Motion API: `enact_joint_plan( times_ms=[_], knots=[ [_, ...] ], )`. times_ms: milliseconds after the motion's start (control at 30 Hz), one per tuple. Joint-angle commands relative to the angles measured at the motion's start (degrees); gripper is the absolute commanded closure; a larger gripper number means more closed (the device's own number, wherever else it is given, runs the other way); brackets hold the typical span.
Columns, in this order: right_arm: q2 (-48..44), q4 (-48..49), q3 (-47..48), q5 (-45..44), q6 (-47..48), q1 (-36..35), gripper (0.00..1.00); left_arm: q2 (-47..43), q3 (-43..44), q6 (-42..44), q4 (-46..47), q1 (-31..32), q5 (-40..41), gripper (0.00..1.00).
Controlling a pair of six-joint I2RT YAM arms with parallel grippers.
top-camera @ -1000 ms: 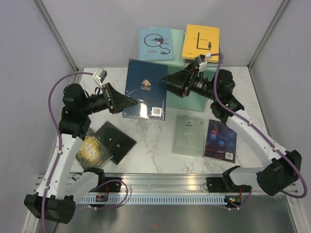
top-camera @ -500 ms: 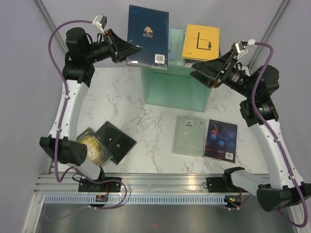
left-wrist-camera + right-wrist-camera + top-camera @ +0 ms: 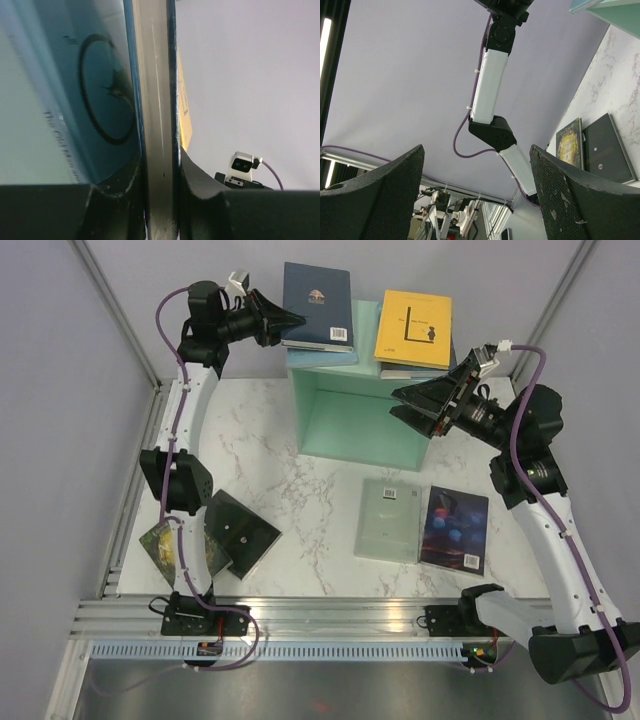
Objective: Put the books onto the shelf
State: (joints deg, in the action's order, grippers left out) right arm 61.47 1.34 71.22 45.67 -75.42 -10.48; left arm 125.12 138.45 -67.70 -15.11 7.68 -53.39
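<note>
While the left gripper [image 3: 293,319] clamps the navy book [image 3: 318,295] over the shelf [image 3: 352,436], the right gripper [image 3: 406,404] gapes empty above the white-marbled table [image 3: 268,458], enclosed by grey walls [image 3: 505,290].

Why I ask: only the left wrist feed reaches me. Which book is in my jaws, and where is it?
Observer: The left gripper has its jaws shut on the navy book, over the shelf top, above the light blue book.
Operator: Is the right arm near?
Observer: The right gripper hangs open and empty by the shelf's right front corner.
Operator: What remains?
Observer: Four books on the table: pale green, galaxy, black, gold-brown.
</note>
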Motion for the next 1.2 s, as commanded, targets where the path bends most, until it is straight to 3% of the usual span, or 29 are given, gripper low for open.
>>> enact_joint_plan(
  times_ms=[0, 167, 200, 333, 367, 500, 667, 700, 733, 900, 1167],
  knots=[
    [-1.62, 0.59, -0.99, 0.65, -0.26, 0.37, 0.12, -1.55, 4.63, -2.70, 5.80, 0.58, -2.16, 0.98],
    [-1.62, 0.50, -2.05, 0.21, -0.08, 0.64, 0.13, -1.98, 4.02, 0.11, 2.55, 0.49, -1.99, 0.94],
    [-1.62, 0.41, -2.31, 0.12, 0.18, 0.64, 0.13, -2.94, 2.71, 0.64, 2.11, 0.58, -1.99, 0.84],
    [-2.23, 0.33, -3.54, -0.41, 0.36, 0.90, 0.13, -4.71, -0.20, 2.92, 1.49, 0.67, -2.34, 0.61],
    [-2.41, 0.24, -4.15, -0.58, 0.45, 0.81, 0.13, -4.97, -0.55, 3.27, 1.40, 0.67, -2.77, 0.49],
    [-3.11, 0.06, -5.21, -1.20, 0.62, 1.08, 0.14, -5.24, -0.38, 3.98, 0.88, 0.58, -4.18, 0.33],
    [-3.90, -0.38, -6.00, -1.81, 0.97, 1.25, 0.14, -5.23, -0.29, 4.15, -0.26, 0.58, -6.99, 0.22],
    [-3.90, -0.55, -6.18, -1.81, 1.15, 1.25, 0.15, -5.50, -0.11, 4.68, -1.05, 0.58, -7.26, 0.07],
    [-4.08, -0.64, -6.27, -1.99, 1.15, 1.25, 0.15, -5.85, -0.11, 6.34, -2.28, 0.40, -7.61, 0.00],
    [-4.78, -1.26, -7.41, -2.16, 1.85, 1.34, 0.15, -8.92, -0.90, 15.82, -13.68, -1.43, -7.44, 0.00],
    [-5.84, -5.11, -8.03, -2.25, 4.22, 1.51, 0.15, -12.97, -2.14, 24.63, -23.64, -5.48, -2.52, 0.00]
  ],
)
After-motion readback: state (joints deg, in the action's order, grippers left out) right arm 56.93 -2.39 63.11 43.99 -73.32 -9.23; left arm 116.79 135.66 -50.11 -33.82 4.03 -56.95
